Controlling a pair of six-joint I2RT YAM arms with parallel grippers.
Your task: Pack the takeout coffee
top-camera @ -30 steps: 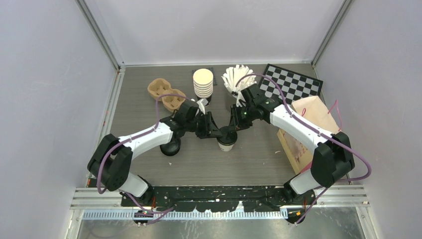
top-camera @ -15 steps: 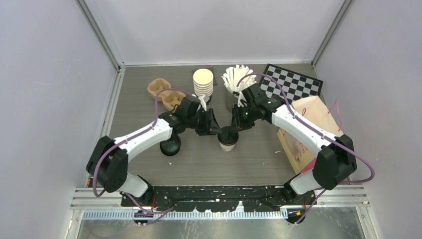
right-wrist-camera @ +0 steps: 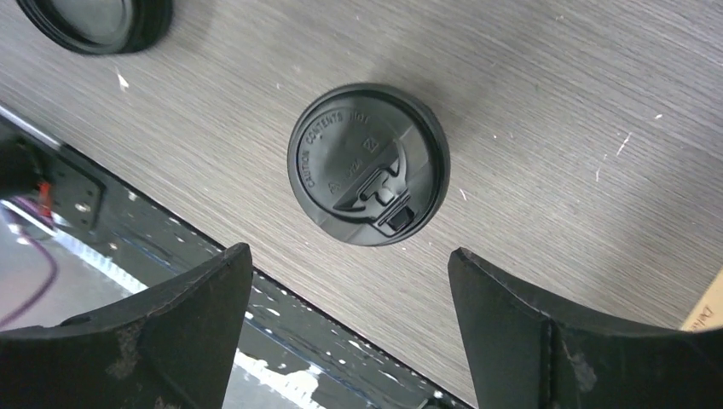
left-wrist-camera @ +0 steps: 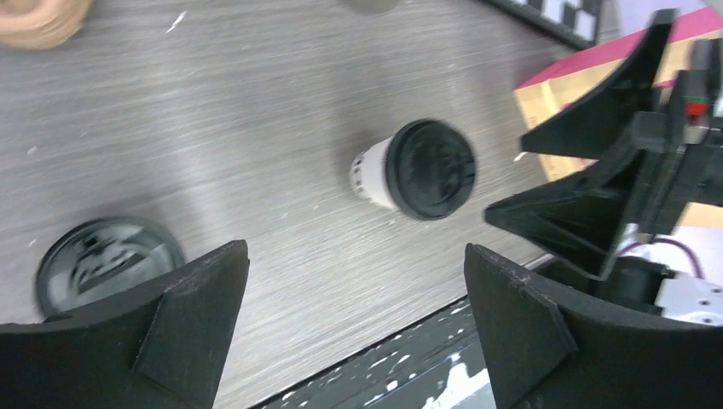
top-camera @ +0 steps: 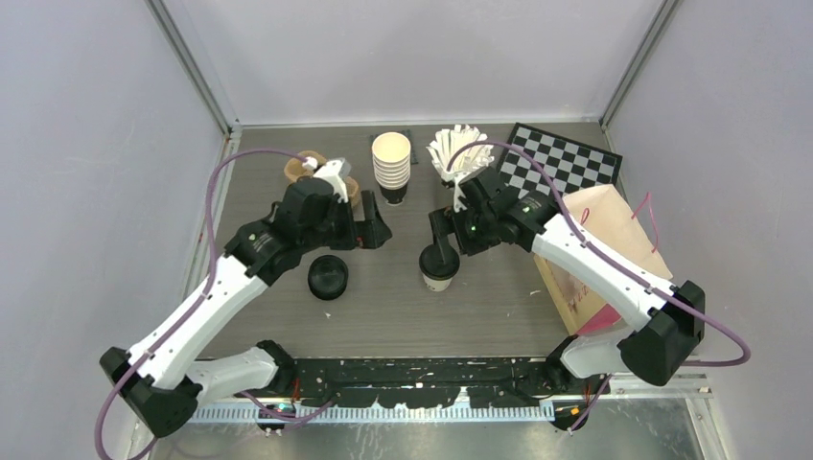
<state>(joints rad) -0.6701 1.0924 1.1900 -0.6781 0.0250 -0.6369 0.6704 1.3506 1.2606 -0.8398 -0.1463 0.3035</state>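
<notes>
1. So the left gripper (left-wrist-camera: 355,251) is fully released: fingers spread wide, nothing in them. It hangs over the table (top-camera: 479,307), off to the left of the cup.
2. The right gripper (right-wrist-camera: 349,254) is the same, jaws apart and empty, hovering pretty much straight above the cup.
3. The cup (top-camera: 438,270) stands upright mid-table with its black lid on, and neither gripper touches it.
4. A loose lid sits to its left, well apart.
5. The bag (top-camera: 599,240) is at the right edge, and the cup isn't in it.
6. Along the back there's a carrier (top-camera: 299,169) half hidden by the left arm, a stack (top-camera: 391,158) of bare cups, and a checkerboard (top-camera: 561,161).
</notes>
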